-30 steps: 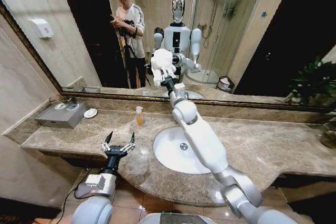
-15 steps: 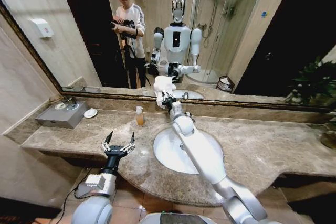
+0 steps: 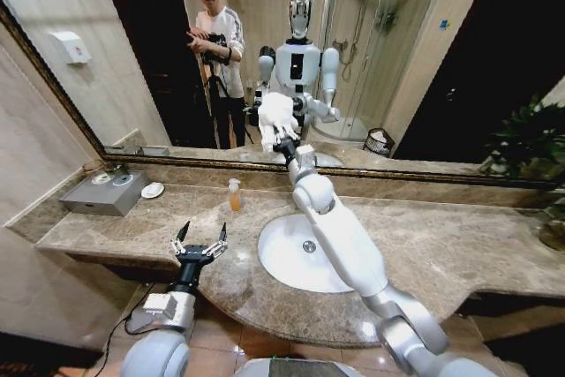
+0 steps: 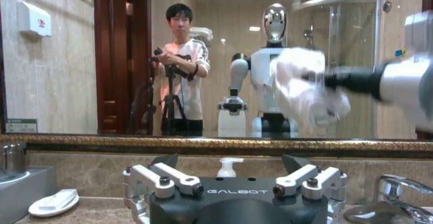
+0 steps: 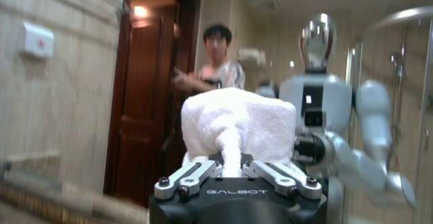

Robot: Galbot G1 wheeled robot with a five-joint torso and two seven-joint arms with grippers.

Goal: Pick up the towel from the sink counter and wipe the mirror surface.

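Note:
A white towel point(image 3: 276, 114) is bunched against the mirror surface point(image 3: 424, 59), above the basin point(image 3: 291, 258) of the sink counter point(image 3: 441, 245). My right gripper point(image 3: 282, 135) is shut on the towel, its arm stretched out over the basin. In the right wrist view the towel point(image 5: 237, 127) bulges from between the fingers of the right gripper point(image 5: 232, 171), close to the glass. My left gripper point(image 3: 199, 240) stands open with nothing in it over the counter's front edge, left of the basin. The left wrist view shows the left gripper point(image 4: 233, 178) facing the mirror, with the towel point(image 4: 301, 89) off to one side.
A small soap bottle point(image 3: 234, 194) stands on the counter left of the basin. Farther left are a white soap dish point(image 3: 152, 190) and a grey tray box point(image 3: 101, 192). The chrome faucet point(image 4: 389, 198) sits behind the basin. A plant point(image 3: 530, 139) is at the far right.
My right gripper went down with the towel to the mirror's lower edge, then came back up to about where it was a second ago. The left arm has not moved.

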